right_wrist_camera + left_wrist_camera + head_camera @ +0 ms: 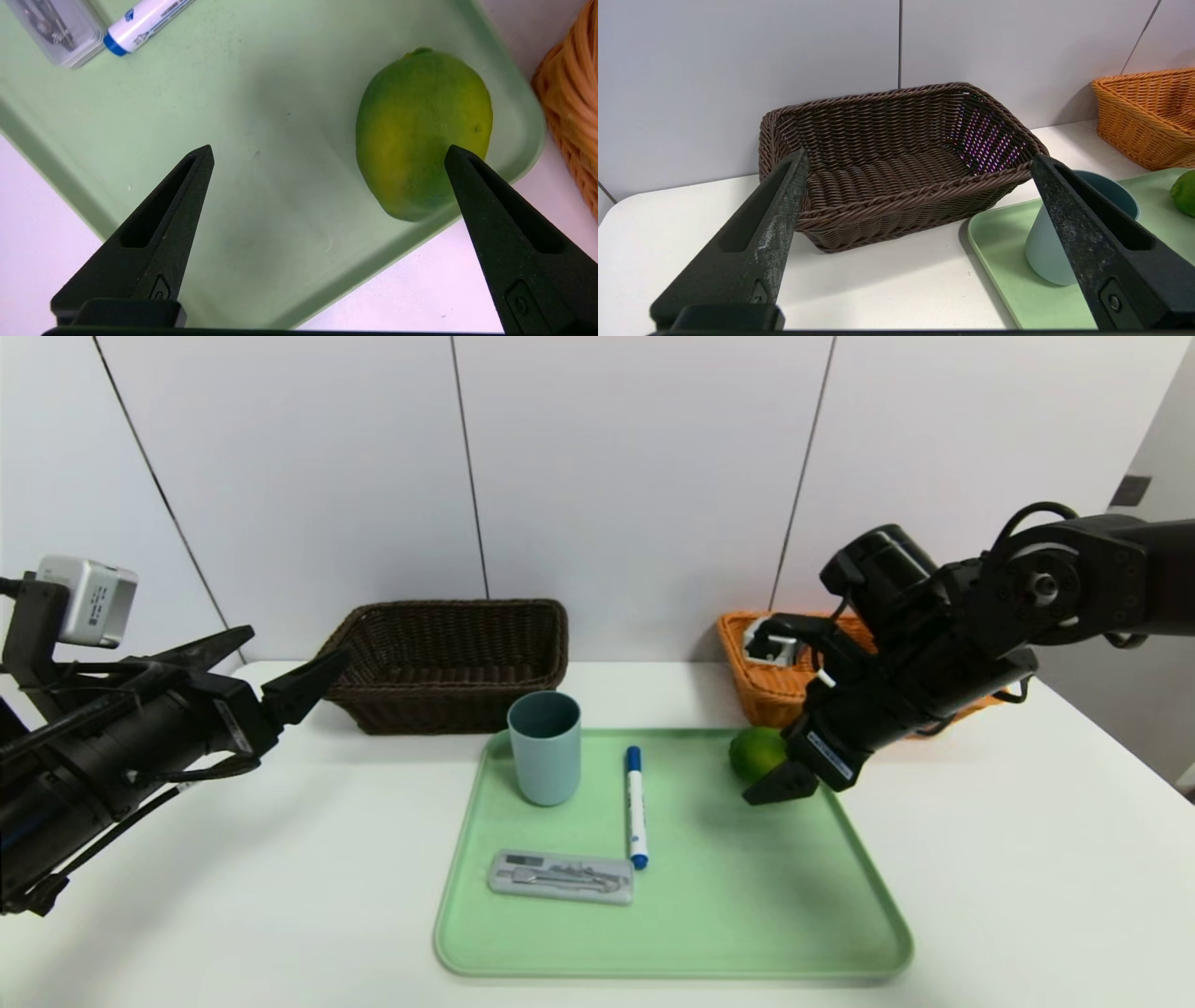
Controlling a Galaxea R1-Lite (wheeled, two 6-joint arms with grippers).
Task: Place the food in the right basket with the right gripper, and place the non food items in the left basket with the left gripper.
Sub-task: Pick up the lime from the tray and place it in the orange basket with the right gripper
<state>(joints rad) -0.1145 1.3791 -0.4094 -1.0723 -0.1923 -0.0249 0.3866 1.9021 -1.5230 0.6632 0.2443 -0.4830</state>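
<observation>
My right gripper point(330, 149), open and empty, needs nudging farther to centre on the lime point(420, 130); left gripper point(299, 646) idles left, open.

The left gripper point(920, 156) is black, with long tapering fingers, each slotted, worn grey along the inner face and fitted with a small screw; black cables loop along its arm beneath a silver-white box point(97, 601). The right gripper point(329, 154) matches in black, its rounded arm point(1036, 583) carrying a pale label.
</observation>
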